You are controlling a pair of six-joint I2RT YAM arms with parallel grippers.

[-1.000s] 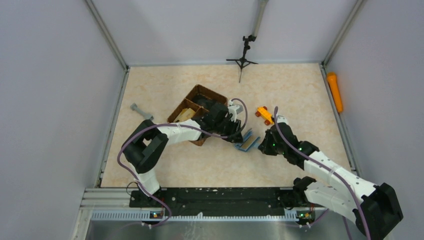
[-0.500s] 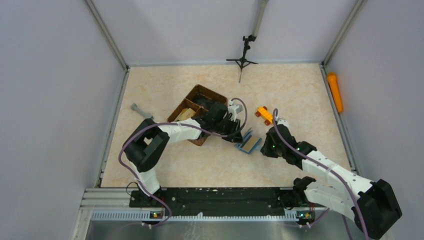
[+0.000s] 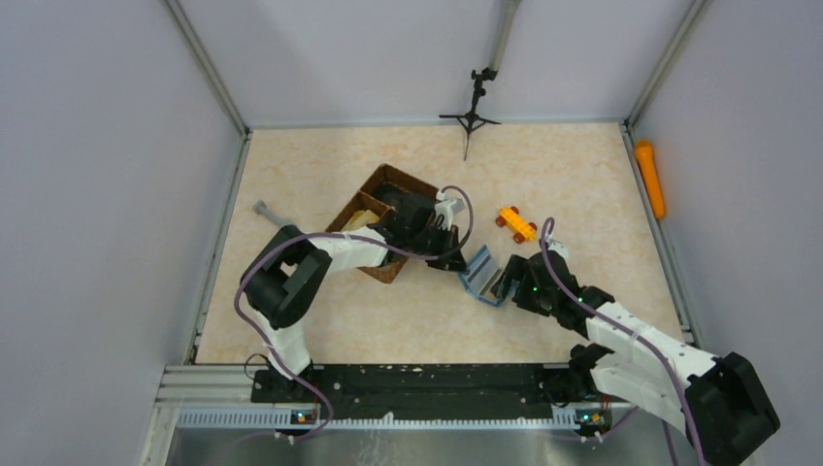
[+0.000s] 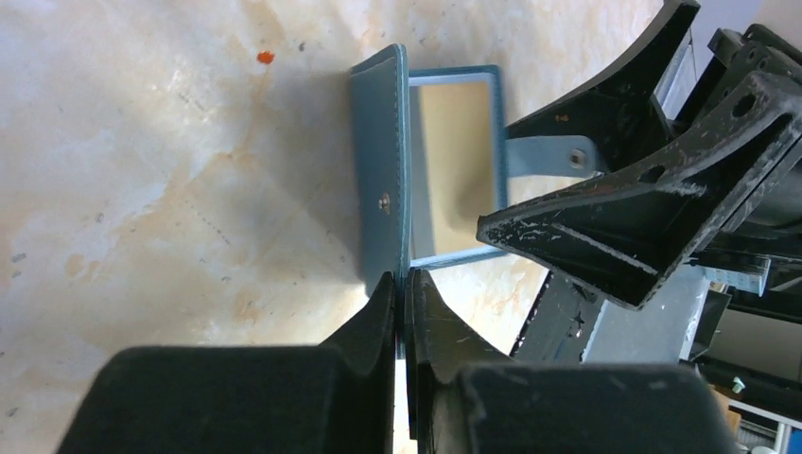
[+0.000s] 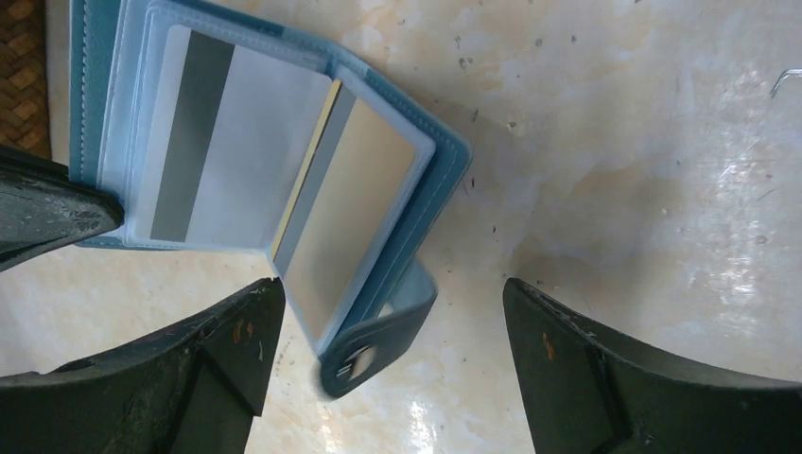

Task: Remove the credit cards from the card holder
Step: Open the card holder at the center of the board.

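We had the left tool (image 4: 402, 288) pinching the holder (image 4: 381, 161) cover, likely to keep it open on the surface (image 4: 189, 142) (cards (image 5: 350, 208) exposed); the right tool (image 5: 390, 288) gaped wide above.

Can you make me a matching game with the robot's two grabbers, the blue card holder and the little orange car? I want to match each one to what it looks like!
Things:
1. left gripper
2. right gripper
3. card holder
4. toy car

How it looks:
A. fingers spread wide, gripping nothing
B. opened up, cards showing in clear pockets
C. pinched shut on a blue cover edge
D. orange, sitting on the table apart from both arms

Pairs: 1-C, 2-A, 3-B, 4-D
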